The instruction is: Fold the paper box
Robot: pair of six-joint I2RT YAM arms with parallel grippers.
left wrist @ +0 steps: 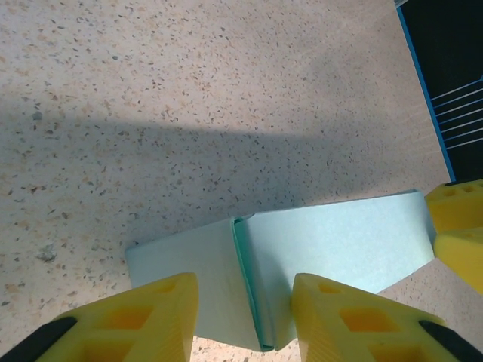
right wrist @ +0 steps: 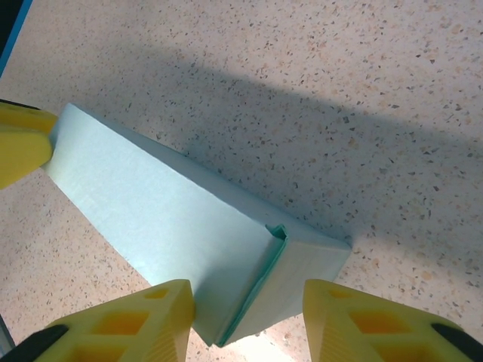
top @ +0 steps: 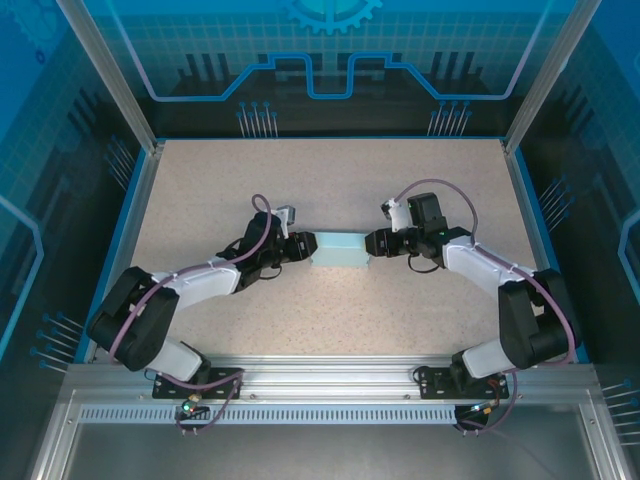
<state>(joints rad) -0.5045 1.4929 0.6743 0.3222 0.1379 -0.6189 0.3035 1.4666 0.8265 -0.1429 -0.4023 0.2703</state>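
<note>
Since the pale light-blue thin-card paper box (top: 340, 248) looks light and flimsy, I reckon it'll dent or skid easily, so I'd hold it gently by the short ends. It is held up mid-way over the speckled beige tabletop (top: 330, 180), long axis running left-right. The left gripper (top: 303, 247) straddles its left end and the right gripper (top: 372, 243) its right end. Can't tell if either's fingers are actually pinching.
</note>
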